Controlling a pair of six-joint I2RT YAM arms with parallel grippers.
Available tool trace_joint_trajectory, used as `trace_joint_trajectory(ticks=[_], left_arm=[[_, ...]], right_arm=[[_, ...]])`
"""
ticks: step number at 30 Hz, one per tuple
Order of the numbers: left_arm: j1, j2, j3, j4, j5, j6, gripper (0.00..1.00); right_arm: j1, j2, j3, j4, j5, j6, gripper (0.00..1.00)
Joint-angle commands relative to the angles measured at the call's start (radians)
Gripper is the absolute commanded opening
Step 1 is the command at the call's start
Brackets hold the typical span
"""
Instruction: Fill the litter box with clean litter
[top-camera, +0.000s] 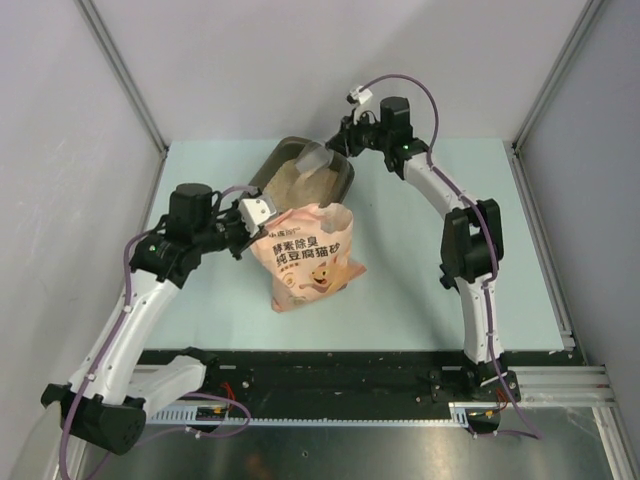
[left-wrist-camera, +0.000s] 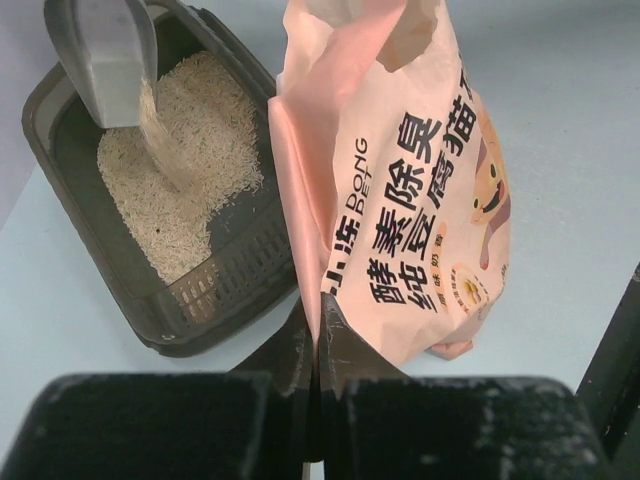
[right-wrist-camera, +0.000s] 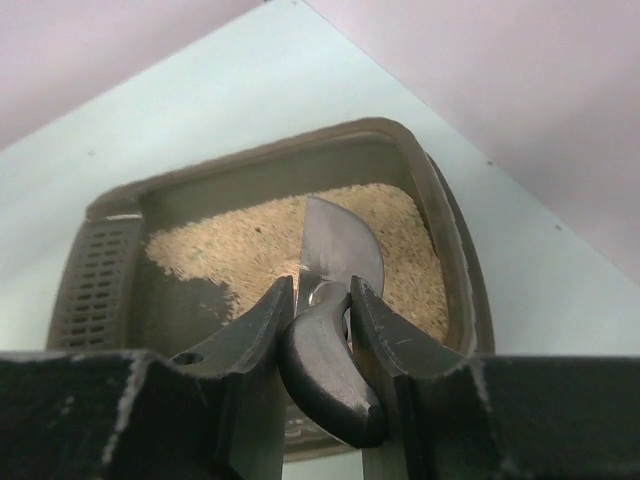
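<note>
Grey panels wall a pale green worktop (top-camera: 430, 280). Near its far edge sits the litter box (top-camera: 272, 162), its long axis seemingly slanting toward the far-right corner, with clean litter (left-wrist-camera: 190, 190) inside. The right claw (right-wrist-camera: 320, 295) grips a scoop (left-wrist-camera: 105, 60). The left claw (left-wrist-camera: 315, 320) pinches a pink bag (left-wrist-camera: 400, 200).

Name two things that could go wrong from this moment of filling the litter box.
The tilted scoop drops litter from above the litter box, so grains may bounce over its rim onto the table. The left gripper pinches only a thin edge of the open bag; it could slip and topple.
</note>
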Motion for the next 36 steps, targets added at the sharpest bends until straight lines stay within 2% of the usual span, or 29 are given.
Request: trace_joint_trajectory(ticks=[1, 5, 8, 12, 16, 19, 23, 27, 36], left_arm=[[0.014, -0.052, -0.016, 0.027, 0.055, 0.065, 0.0], [0.014, -0.052, -0.033, 0.026, 0.082, 0.096, 0.0], [0.014, -0.057, -0.045, 0.027, 0.096, 0.109, 0.0], [0.013, -0.063, -0.036, 0.035, 0.124, 0.108, 0.0], [0.013, -0.049, -0.017, 0.058, 0.144, 0.085, 0.0], [0.013, -0.046, -0.026, 0.075, 0.159, 0.077, 0.0], [0.013, -0.039, -0.025, 0.084, 0.165, 0.077, 0.0], [0.014, -0.035, -0.011, 0.087, 0.165, 0.068, 0.0], [0.013, -0.092, -0.01, 0.087, 0.148, 0.053, 0.0]], right_arm=[[0.022, -0.124, -0.037, -0.042, 0.122, -0.222, 0.0], [0.031, -0.196, -0.056, -0.072, 0.219, -0.275, 0.0], [-0.015, -0.275, -0.028, -0.144, 0.189, -0.174, 0.0], [-0.092, -0.4, 0.004, -0.302, 0.002, -0.103, 0.0], [-0.115, -0.457, 0.096, -0.639, -0.155, -0.161, 0.0], [-0.115, -0.512, 0.046, -0.78, -0.226, -0.232, 0.0], [-0.101, -0.575, -0.04, -0.838, -0.284, -0.295, 0.0], [-0.037, -0.561, 0.009, -0.995, -0.261, -0.427, 0.0], [0.065, -0.554, 0.038, -1.08, -0.149, -0.589, 0.0]])
